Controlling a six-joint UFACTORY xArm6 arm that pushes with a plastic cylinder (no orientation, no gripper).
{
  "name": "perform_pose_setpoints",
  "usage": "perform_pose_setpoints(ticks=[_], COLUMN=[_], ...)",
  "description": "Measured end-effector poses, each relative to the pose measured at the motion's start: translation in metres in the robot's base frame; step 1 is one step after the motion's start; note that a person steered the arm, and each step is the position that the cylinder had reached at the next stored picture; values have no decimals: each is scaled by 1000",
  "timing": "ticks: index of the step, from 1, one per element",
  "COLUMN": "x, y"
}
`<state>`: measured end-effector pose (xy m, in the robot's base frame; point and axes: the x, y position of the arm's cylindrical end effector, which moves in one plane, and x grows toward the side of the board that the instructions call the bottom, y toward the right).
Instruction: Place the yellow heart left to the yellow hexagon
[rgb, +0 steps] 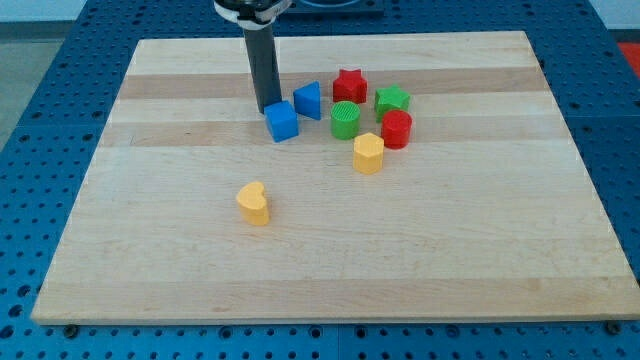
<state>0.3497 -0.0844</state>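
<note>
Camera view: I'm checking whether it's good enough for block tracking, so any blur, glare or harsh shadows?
Camera view: sharp throughout; lighting even, shadows short and soft beside the yellow heart and yellow hexagon; no glare on the board; my tip shows clearly, just behind the blue cube.

wooden board (150, 260) | eight blocks: yellow heart (254, 203) apart, seven clustered at view's top

Heart block (254, 203) lies well toward view's lower left of hexagon block (368, 153); my tip (268, 108) sits upper left, 6 blocks clustered above it.
</note>
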Motion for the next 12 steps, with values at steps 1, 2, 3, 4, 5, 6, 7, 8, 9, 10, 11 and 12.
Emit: perform_pose_setpoints(ticks=[1,2,3,4,5,6,7,8,9,10,11,12], x=[9,10,21,62,114,158,181,185,178,164,147,140], y=[0,-1,-28,-38,-38,-38,-38,-30,-5,7,7,-9])
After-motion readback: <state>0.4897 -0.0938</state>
